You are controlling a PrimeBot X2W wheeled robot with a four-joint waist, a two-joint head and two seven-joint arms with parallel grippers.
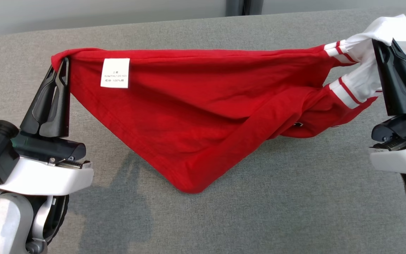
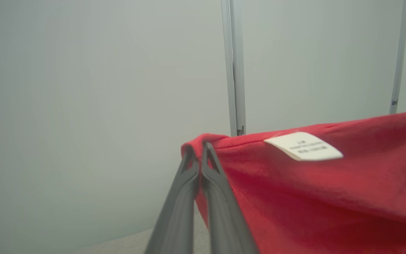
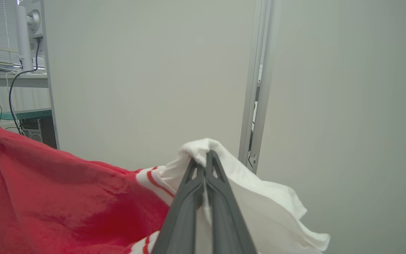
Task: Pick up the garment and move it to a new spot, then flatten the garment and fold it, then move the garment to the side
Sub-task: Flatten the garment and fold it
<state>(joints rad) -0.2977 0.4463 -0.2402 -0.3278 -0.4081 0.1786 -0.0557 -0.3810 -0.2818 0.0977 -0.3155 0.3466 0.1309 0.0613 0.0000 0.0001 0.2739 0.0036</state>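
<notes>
My left tool (image 1: 63, 63) and right tool (image 1: 388, 44) each clamp the red shirt (image 1: 189, 106), stretched left-right across the frame, its middle sagging toward the worktop (image 1: 277, 218).

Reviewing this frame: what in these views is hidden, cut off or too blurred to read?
- Print on the label: too small in the head view, blurred in the left wrist view.
- small dark mark on the garment: head view, tucked under red folds.
- Garment's lowest tip: the head view cannot settle whether it touches the grey surface.
- white cloth: right wrist view, cut off by the bottom edge.
</notes>
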